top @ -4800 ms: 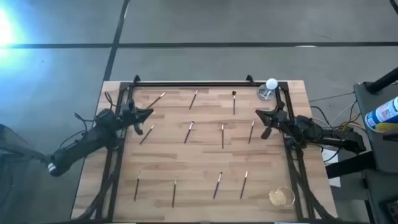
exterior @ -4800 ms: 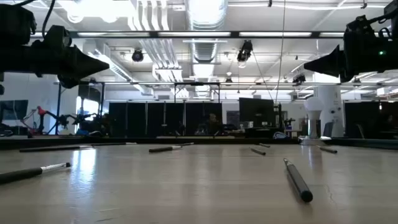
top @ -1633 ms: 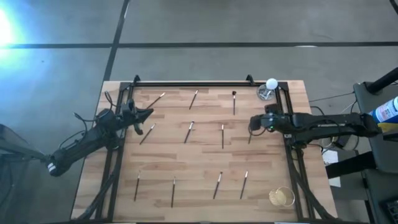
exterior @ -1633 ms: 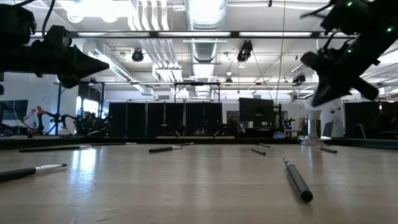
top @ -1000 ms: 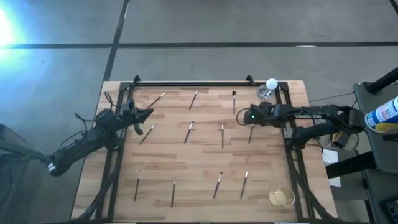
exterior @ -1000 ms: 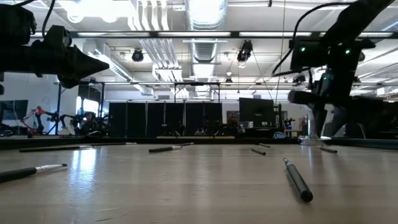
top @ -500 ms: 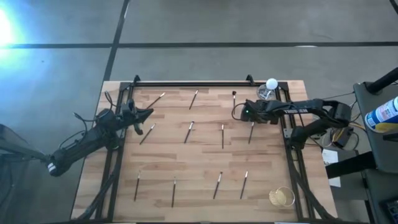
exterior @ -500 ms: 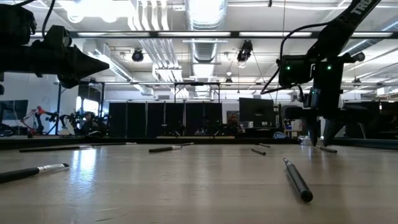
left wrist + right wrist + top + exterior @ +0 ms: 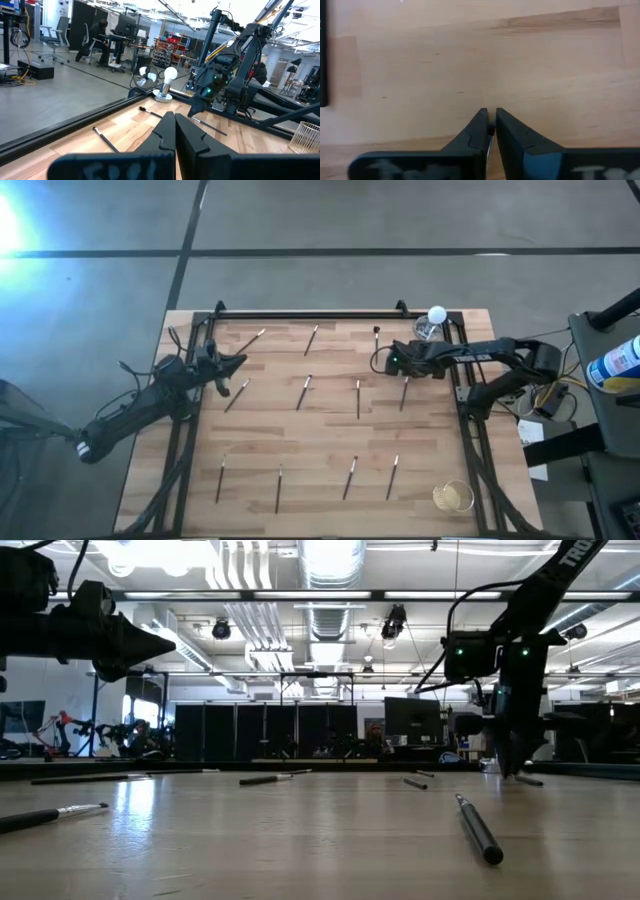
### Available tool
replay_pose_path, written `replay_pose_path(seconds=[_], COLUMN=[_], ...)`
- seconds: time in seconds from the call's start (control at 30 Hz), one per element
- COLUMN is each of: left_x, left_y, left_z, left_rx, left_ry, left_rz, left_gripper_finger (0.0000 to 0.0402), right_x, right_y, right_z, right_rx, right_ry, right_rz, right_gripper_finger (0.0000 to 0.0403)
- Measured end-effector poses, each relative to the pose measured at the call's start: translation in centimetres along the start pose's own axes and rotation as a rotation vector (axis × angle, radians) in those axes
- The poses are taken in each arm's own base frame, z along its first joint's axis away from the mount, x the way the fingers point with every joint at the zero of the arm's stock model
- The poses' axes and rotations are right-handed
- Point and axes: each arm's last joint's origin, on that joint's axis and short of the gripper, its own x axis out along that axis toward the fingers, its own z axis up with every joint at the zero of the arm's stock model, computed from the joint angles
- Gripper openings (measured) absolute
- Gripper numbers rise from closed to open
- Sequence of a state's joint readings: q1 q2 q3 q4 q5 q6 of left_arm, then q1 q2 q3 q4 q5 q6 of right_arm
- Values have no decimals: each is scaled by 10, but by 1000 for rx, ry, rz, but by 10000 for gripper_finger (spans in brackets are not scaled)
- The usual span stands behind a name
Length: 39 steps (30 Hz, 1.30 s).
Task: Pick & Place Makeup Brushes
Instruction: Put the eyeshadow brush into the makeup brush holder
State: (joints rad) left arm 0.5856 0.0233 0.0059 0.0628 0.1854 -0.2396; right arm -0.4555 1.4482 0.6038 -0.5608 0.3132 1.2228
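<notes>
High view: 11 makeup brushes (image 9: 303, 390); right hand (image 9: 385, 361) pinching 1, left hand (image 9: 240, 361) closed, empty.

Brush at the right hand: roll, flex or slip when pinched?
Likely rolls if nudged: the brush is a thin round stick flat on the smooth table. Probably stiff and light, being so slim. The right hand is nearly shut on a thin sliver, so it may twist or slip.

Open wood between your scattered makeup brushes (image 9: 357, 398), black frame rail (image 9: 310, 315) walling the far edge, lamp base with a white bulb (image 9: 431, 323) blocking that far right corner
</notes>
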Motion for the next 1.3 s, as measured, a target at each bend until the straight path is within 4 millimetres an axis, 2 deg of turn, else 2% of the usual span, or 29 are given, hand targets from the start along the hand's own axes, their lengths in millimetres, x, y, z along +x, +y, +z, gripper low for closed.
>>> replay_pose_path(seconds=[0.2,0.4,0.57,0.8,1.07,1.3], left_x=[0,0,0,0,0,0], left_y=[0,0,0,0,0,0], left_z=[0,0,0,0,0,0], left_rx=[0,0,0,0,0,0], left_ry=[0,0,0,0,0,1], left_rz=[0,0,0,0,0,0], left_gripper_finger=[0,0,0,0,0,0], right_x=[-8,-32,-65,-130,-195,-244], right_y=[-4,-8,-12,-14,-8,-19], right_z=[-4,-10,-20,-38,-84,-136], right_rx=[-40,-72,-97,-166,-288,-450], right_ry=[26,7,-17,-40,-46,-119], right_rz=[9,86,178,205,265,299], right_gripper_finger=[8,8,8,8,8,8])
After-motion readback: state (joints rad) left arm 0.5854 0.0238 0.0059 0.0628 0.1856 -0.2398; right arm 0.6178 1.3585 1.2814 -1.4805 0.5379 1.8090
